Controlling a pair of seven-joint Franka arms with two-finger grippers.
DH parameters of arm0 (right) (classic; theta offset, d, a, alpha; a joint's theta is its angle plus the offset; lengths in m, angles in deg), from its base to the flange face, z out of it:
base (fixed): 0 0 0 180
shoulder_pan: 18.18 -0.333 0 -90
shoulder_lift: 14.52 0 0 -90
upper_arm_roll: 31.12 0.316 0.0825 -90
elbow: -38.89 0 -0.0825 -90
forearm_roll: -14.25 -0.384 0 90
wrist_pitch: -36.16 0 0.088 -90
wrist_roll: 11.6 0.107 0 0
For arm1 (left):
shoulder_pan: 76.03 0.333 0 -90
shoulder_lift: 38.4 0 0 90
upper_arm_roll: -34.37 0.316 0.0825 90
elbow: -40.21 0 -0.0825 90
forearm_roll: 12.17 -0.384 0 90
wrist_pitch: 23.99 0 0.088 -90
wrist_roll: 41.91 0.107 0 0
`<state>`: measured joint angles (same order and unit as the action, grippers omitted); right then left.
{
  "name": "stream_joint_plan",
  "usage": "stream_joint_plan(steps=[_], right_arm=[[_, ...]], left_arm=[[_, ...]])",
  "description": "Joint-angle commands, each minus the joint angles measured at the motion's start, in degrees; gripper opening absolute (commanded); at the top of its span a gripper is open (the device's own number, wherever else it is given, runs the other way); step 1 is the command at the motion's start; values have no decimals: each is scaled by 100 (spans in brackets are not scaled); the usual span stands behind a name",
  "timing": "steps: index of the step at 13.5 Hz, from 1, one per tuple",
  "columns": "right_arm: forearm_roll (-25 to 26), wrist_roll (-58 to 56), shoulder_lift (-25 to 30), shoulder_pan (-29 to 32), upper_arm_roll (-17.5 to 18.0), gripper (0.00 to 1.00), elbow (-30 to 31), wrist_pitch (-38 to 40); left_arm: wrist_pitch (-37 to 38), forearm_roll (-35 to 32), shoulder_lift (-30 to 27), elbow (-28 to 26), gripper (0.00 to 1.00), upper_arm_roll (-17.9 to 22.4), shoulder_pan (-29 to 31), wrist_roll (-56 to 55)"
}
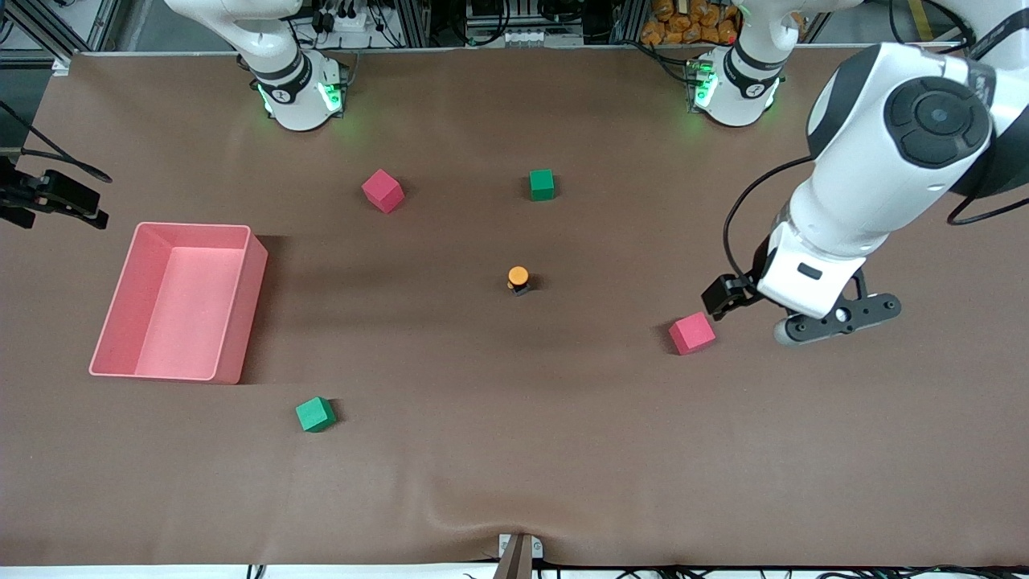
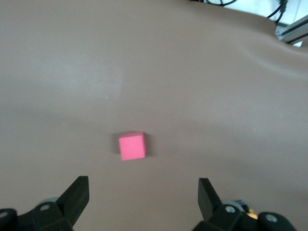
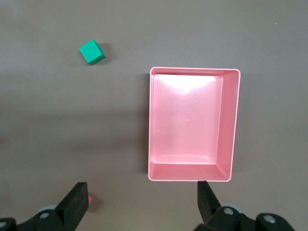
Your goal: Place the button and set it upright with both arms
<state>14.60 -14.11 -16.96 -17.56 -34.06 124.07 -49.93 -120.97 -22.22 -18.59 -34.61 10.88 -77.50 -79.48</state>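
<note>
button [image 1: 518, 279] stands upright mid-table, well apart from both open grippers.

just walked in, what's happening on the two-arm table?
Nothing is held yet. The button stands mid-table, orange cap up, untouched. The left gripper hangs open over the table by a red cube at its end. The right gripper is open, high over the pink bin, which is empty. Other cubes lie scattered.
</note>
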Motion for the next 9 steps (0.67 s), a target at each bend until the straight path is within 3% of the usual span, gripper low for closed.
stream_joint_plan(steps=[1,4,9], right_arm=[[-26,84,85,43,39,100,60,22],[-26,84,94,43,39,100,60,31],[-26,84,94,43,30,100,69,22]], left_arm=[[545,274,-591,-164,100,195,-37,197],[864,924,-1162,-479,100,783,-187,714],[1188,1373,-1883,-981,100,1601,-284,1611]])
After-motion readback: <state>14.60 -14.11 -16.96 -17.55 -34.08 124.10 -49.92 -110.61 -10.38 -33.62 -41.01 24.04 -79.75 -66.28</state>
